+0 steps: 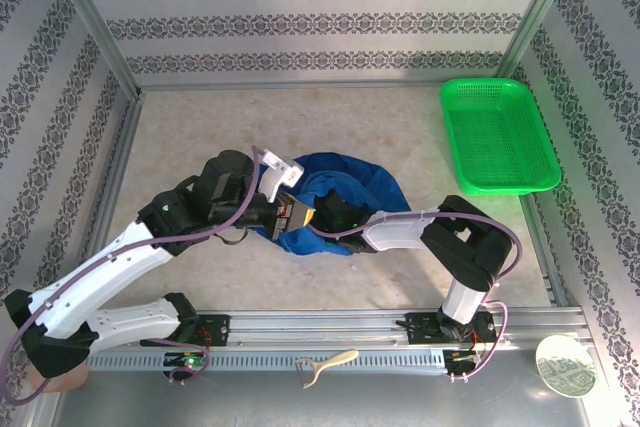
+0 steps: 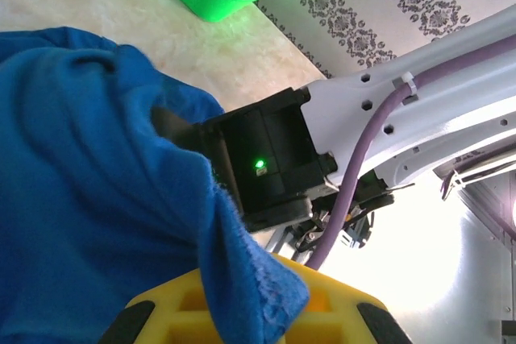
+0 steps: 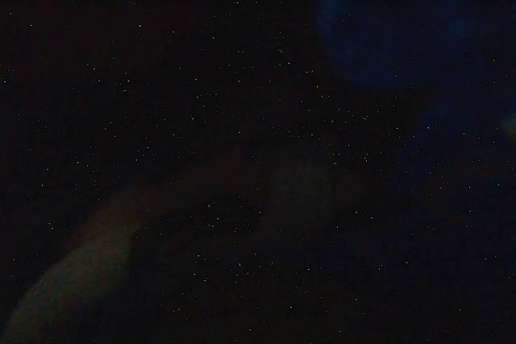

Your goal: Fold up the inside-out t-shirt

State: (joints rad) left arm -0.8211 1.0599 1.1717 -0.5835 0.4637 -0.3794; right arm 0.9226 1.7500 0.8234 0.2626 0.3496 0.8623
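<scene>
Soft blue t-shirt (image 1: 355, 187) lies rumpled, seemingly pinched in left gripper (image 2: 254, 316).

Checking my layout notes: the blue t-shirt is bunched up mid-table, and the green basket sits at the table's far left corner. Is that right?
Not quite. The green basket sits at the far right corner of the table, as the top external view shows. The blue t-shirt is indeed bunched up mid-table.

From above and behind I overlook the whole surface (image 1: 200, 137); my left wrist, close up, faces far-right, sharing t-shirt (image 1: 350, 182) and basket (image 1: 497, 137).
</scene>
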